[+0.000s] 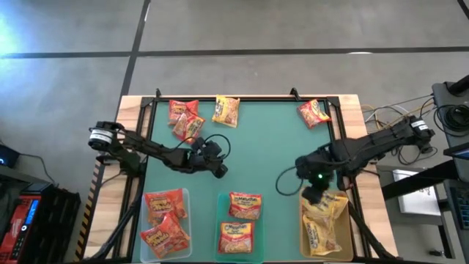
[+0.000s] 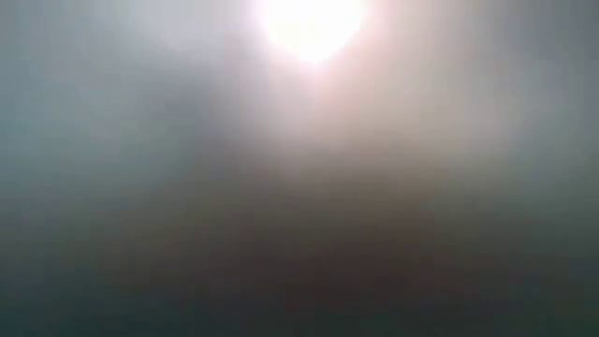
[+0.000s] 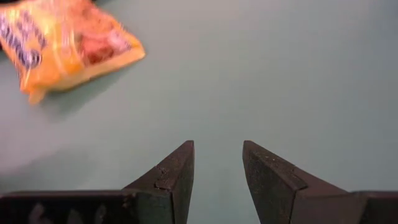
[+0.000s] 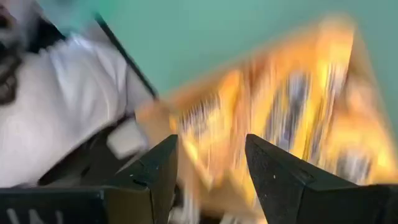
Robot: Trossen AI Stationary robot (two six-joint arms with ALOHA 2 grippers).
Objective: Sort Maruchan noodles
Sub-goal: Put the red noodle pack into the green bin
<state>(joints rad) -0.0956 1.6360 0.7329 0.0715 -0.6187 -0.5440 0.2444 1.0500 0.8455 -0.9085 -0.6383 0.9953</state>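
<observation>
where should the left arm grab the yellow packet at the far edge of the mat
Judging by its pose, from straight above: the yellow packet lies flat and alone on the mat, clear of the red packets. Close the left gripper's open fingers across its puffed middle.

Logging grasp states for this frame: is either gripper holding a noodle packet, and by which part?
Neither. The left gripper is open over bare green mat; the right gripper is open above the yellow crinkly plastic packets in their bin.
</observation>
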